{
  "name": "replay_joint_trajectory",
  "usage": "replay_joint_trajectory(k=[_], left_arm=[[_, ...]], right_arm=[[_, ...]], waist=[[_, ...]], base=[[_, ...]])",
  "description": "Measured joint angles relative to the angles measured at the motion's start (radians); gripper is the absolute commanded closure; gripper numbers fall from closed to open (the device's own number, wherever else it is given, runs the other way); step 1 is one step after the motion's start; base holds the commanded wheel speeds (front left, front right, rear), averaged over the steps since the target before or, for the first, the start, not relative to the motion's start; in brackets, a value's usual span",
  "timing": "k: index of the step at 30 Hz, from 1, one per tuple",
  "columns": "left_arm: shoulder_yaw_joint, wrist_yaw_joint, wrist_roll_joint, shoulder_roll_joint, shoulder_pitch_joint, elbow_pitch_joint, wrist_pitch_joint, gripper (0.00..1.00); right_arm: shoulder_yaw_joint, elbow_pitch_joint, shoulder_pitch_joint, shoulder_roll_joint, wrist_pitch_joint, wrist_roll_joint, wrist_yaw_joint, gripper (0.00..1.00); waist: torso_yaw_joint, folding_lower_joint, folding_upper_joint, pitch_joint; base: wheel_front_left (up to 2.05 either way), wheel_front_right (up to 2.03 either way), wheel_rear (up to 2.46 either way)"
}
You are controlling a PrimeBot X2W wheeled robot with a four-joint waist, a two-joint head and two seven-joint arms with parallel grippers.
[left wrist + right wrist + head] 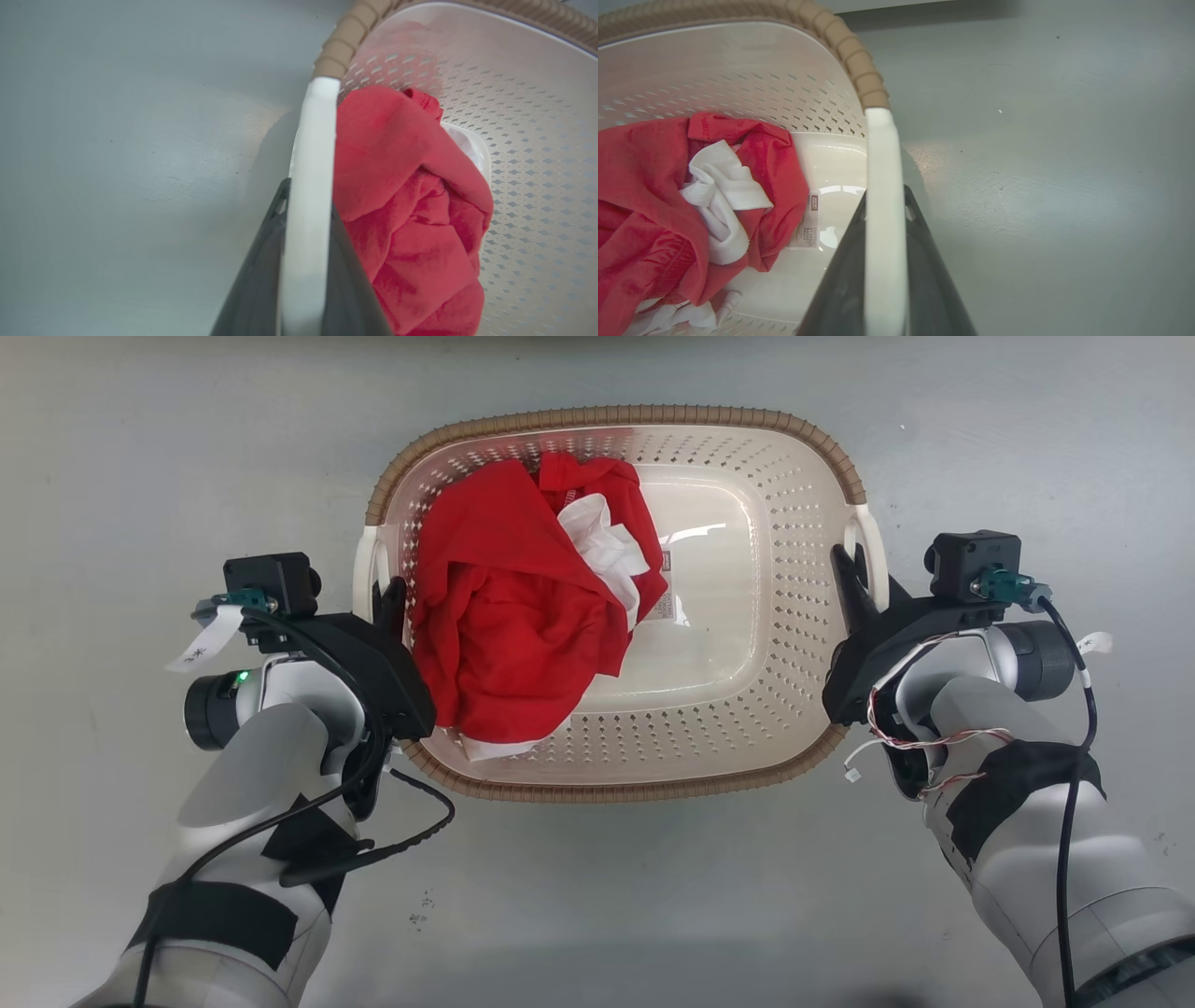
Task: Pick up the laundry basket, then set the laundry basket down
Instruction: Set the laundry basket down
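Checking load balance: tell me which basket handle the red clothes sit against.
The left handle, in the left gripper: the red clothes lie against that side of the laundry basket. The right handle, in the right gripper, faces bare plastic.

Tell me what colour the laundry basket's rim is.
Brown, with a woven look. The rim of the laundry basket shows best in the head view.

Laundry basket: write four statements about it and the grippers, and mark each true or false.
1. The left gripper and right gripper each clamp a white handle of the laundry basket. True.
2. The basket is empty. False: red clothing and white cloth lie in it.
3. The clothes lie nearer the left gripper's side. True.
4. The basket's rim is blue. False: the rim is brown.
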Motion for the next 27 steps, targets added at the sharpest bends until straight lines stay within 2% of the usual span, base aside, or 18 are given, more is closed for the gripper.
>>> replay_joint_trajectory(k=[5, 7, 8, 9, 10, 17, 27], left_arm=[[0.0, -0.006, 0.0, -0.001, -0.002, 0.003, 0.0, 1.0], [0.0, -0.007, 0.0, -0.001, -0.003, 0.004, 0.0, 1.0], [0.001, -0.007, -0.001, -0.001, -0.005, 0.005, 0.001, 0.64], [0.004, -0.007, -0.004, 0.0, -0.007, 0.008, 0.002, 0.0], [0.005, -0.007, -0.009, 0.004, -0.009, 0.012, 0.002, 0.0], [0.015, -0.007, -0.017, 0.019, -0.015, 0.02, -0.002, 0.0], [0.018, -0.017, -0.027, 0.02, -0.018, 0.024, 0.013, 0.0]], right_arm=[[0.0, 0.002, -0.001, -0.001, -0.001, 0.006, 0.006, 1.0], [0.001, 0.003, -0.001, -0.002, 0.0, 0.008, 0.023, 1.0], [0.004, 0.004, -0.001, -0.004, 0.0, 0.008, 0.037, 0.25], [0.004, 0.006, -0.001, -0.007, 0.0, 0.008, 0.039, 0.25], [0.004, 0.009, -0.001, -0.011, 0.0, 0.008, 0.04, 0.0], [0.018, 0.013, -0.001, -0.024, 0.009, 0.009, 0.063, 0.0], [0.02, 0.007, -0.001, -0.022, 0.019, 0.03, 0.076, 0.0]], waist=[[0.002, 0.0, 0.0, 0.0], [0.003, 0.0, 0.0, 0.001], [0.003, 0.0, 0.0, 0.001], [0.004, 0.0, 0.0, 0.001], [0.004, 0.0, 0.0001, 0.001], [0.007, 0.0, 0.0, -0.002], [0.012, 0.0, 0.0, -0.02]], base=[[0.0, 0.0, 0.0], [0.0, 0.0, 0.0], [0.0, 0.0, 0.0], [0.0, 0.0, 0.0], [0.0, 0.0, 0.0], [0.0, 0.0, 0.0], [0.0, 0.0, 0.0]])
